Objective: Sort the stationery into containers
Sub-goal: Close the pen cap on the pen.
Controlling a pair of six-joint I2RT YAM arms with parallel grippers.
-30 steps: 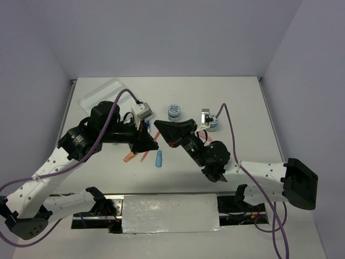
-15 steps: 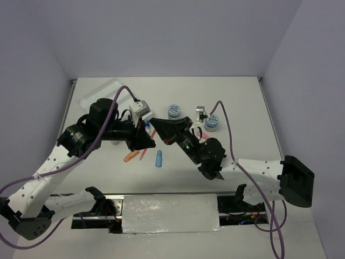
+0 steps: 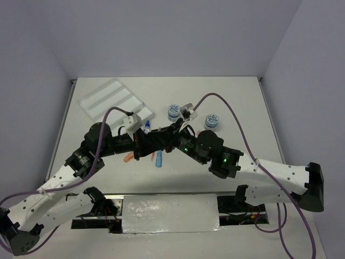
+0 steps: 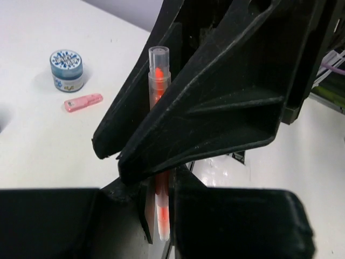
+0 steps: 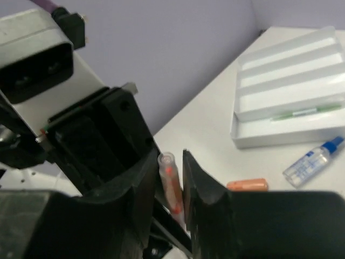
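Observation:
A thin orange pen (image 4: 159, 81) stands upright between both grippers above the table's middle. My left gripper (image 4: 161, 216) is shut on its lower end. My right gripper (image 5: 175, 183) is partly open round its upper part, and the clear tip (image 5: 166, 160) sticks out past the fingers. In the top view the two grippers meet, left (image 3: 146, 147) against right (image 3: 157, 139). The white four-compartment tray (image 3: 115, 99) lies far left. It also shows in the right wrist view (image 5: 291, 81), with a grey-green pen (image 5: 307, 111) in its near compartment.
Two blue-white pots (image 3: 173, 111) (image 3: 212, 121) stand behind the grippers. A blue-capped clear bottle (image 5: 312, 159) lies by the tray. An orange cap (image 3: 129, 157) and a blue cap (image 3: 159, 159) lie under the grippers. A pink cap (image 4: 83, 102) lies beside a pot (image 4: 67, 69).
Both arms swung toward each other and lower. My right gripper moved left and opened round the pen that my left gripper holds. The tray is now uncovered.

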